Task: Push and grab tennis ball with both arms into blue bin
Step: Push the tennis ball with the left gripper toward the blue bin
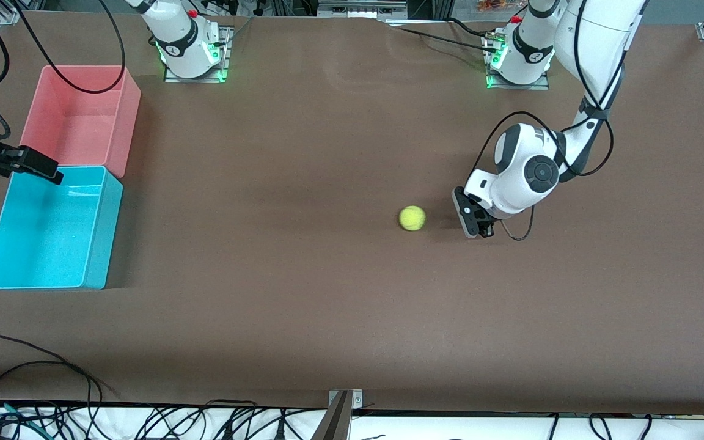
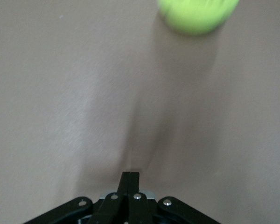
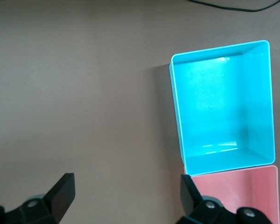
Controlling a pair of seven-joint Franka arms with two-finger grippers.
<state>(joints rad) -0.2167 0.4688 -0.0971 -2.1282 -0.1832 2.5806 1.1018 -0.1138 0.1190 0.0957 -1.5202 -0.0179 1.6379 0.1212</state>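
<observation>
Showing both bins only in front and right wrist views; left wrist view shows only tennis ball and own pressed-together fingers.

One tennis ball, fuzzy yellow-green, on bare tabletop, just beside left gripper, well apart from bins.

One blue bin, one pink bin, touching.

Right gripper over blue bin edge, fingers spread wide, holding nothing.

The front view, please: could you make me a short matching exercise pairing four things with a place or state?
1. tennis ball
2. blue bin
3. left tool
4. right tool

A. shut, low beside the ball
B. open, above the bins
C. on bare table, outside both bins
D. nearer the front camera than the pink bin

Pairs: 1-C, 2-D, 3-A, 4-B
</observation>
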